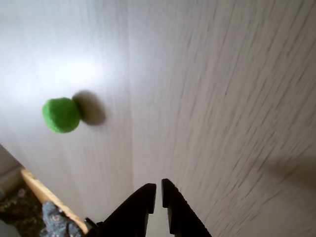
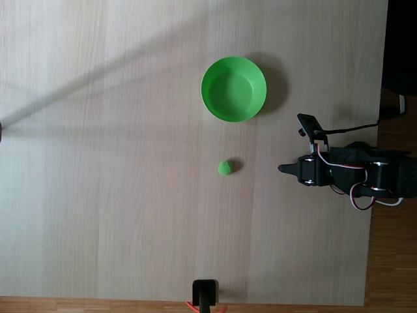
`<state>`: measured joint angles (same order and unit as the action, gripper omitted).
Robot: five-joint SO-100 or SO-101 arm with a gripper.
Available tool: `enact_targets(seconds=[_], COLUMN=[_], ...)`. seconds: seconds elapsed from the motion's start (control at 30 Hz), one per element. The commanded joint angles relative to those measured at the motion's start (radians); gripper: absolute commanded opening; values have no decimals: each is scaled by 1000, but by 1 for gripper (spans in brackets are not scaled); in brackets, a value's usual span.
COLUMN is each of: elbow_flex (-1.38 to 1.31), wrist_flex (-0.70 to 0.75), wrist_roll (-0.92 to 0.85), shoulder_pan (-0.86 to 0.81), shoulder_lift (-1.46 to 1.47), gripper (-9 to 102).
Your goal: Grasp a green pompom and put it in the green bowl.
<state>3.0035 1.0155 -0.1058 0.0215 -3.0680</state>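
The green pompom (image 2: pixel 225 167) is sitting on the pale wooden table (image 2: pixel 117 195), a little way below the green bowl (image 2: pixel 234 89) in the fixed view. It is not touching the bowl. The gripper (image 1: pixel 158 189) is hanging above the table, near the pompom, with its fingers almost closed and holding nothing.

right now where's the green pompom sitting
In the fixed view the green pompom lies on the bare table, just below the green bowl and left of the gripper, touching neither.
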Motion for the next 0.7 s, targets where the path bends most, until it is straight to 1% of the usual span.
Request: enact_targets(seconds=[0.0, 0.53, 0.67], elbow_flex=[-25, -26, -38], wrist_flex=[-9, -11, -11], wrist_roll=[0, -3, -5], shoulder_pan=[-9, 6, 6], shoulder_lift=[-8, -6, 38], gripper=[0, 0, 0])
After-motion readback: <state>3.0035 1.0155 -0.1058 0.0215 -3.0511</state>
